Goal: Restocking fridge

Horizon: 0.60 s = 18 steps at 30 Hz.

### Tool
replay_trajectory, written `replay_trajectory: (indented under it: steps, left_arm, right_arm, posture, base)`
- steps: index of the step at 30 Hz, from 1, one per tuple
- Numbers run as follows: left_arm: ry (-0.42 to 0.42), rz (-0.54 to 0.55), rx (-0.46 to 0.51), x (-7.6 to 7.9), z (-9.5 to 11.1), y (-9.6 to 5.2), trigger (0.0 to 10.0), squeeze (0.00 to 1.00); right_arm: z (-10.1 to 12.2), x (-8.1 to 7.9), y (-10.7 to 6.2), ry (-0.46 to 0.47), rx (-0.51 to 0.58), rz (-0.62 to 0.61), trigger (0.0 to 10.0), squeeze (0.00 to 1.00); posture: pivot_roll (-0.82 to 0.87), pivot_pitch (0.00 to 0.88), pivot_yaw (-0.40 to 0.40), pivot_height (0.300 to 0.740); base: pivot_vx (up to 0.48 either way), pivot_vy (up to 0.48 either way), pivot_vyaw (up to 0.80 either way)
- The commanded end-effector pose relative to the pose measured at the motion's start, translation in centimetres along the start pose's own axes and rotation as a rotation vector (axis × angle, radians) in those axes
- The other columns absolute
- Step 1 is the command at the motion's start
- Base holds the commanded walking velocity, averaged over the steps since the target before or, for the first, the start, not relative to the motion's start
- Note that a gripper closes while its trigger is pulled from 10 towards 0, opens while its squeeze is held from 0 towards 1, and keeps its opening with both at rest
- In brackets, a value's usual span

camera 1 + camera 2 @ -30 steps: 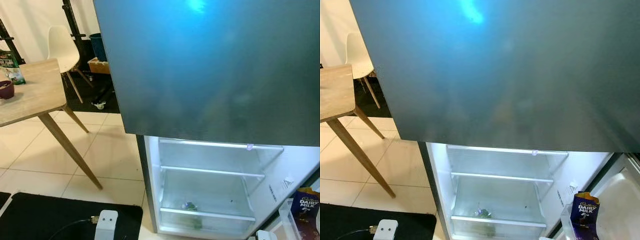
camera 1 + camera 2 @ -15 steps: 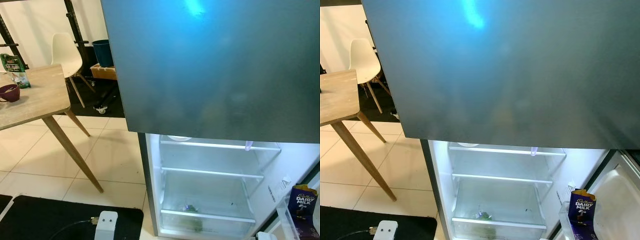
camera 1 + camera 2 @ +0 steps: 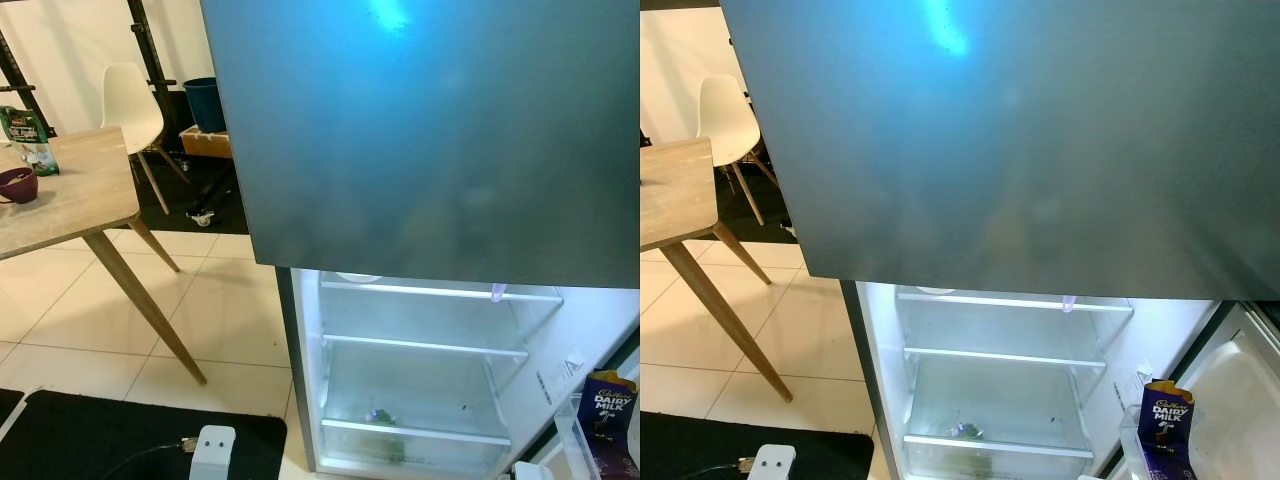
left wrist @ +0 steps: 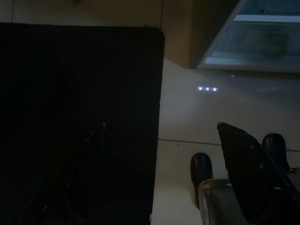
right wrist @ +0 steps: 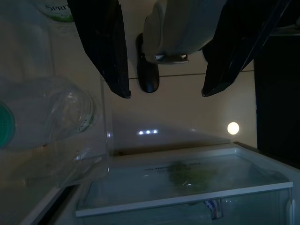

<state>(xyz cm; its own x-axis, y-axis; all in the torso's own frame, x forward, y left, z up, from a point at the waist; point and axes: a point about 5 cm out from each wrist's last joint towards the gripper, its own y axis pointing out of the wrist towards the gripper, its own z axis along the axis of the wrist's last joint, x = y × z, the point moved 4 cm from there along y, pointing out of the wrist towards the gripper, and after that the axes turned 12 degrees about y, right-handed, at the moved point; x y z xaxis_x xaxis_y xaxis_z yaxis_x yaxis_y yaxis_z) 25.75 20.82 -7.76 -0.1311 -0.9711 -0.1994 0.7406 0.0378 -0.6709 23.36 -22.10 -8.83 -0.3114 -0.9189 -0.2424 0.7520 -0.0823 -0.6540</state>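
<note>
**Ana:** Left eye view first. What do you see?

**Ben:** A tall dark grey fridge with its top door shut. Under that, the lit white fridge compartment stands open, with clear glass shelves and a clear bottom drawer holding something small and green. A purple Dairy Milk chocolate bag sits in the open door's rack.

**Ana:** And the left gripper?

**Ben:** It hangs low over the floor. Its two black fingers are spread wide apart and hold nothing. Under one finger is a black floor mat, under the other the pale floor tiles. The fridge's bottom drawer is well past the fingertips.

**Ana:** The right gripper?

**Ben:** Its fingers are spread apart too, with nothing between them. A clear plastic bottle with a green cap lies in a clear door bin just beside one finger. The drawer is past the fingertips.

**Ana:** Anything else?

**Ben:** A light wooden table with a dark red bowl, and a white plastic chair behind it.
</note>
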Motion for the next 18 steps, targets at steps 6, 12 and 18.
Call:
replay_trajectory:
  steps: [6,12,18]
  left_arm:
    - [0.009,0.016,-0.032,-0.88,-0.81,-0.16,10.0,0.00]
    - [0.022,0.017,-0.023,-0.96,-0.50,-0.08,10.0,0.00]
    - [0.019,0.034,-0.038,-1.31,-0.74,-0.11,10.0,0.00]
  right_arm:
    - [-0.84,-0.41,-0.04,0.004,-0.025,-0.006,10.0,0.00]
    - [-1.01,-0.52,-0.03,-0.001,-0.034,-0.003,10.0,0.00]
    - [-1.31,-0.94,-0.03,-0.040,-0.045,0.012,10.0,0.00]
  posture:
    - [-0.07,0.115,0.064,0.721]
    - [-0.05,0.104,0.053,0.721]
    - [-0.03,0.087,0.040,0.721]
  base:
    - [0.000,0.000,0.00]
    - [0.000,0.000,0.00]
    - [0.000,0.000,0.00]
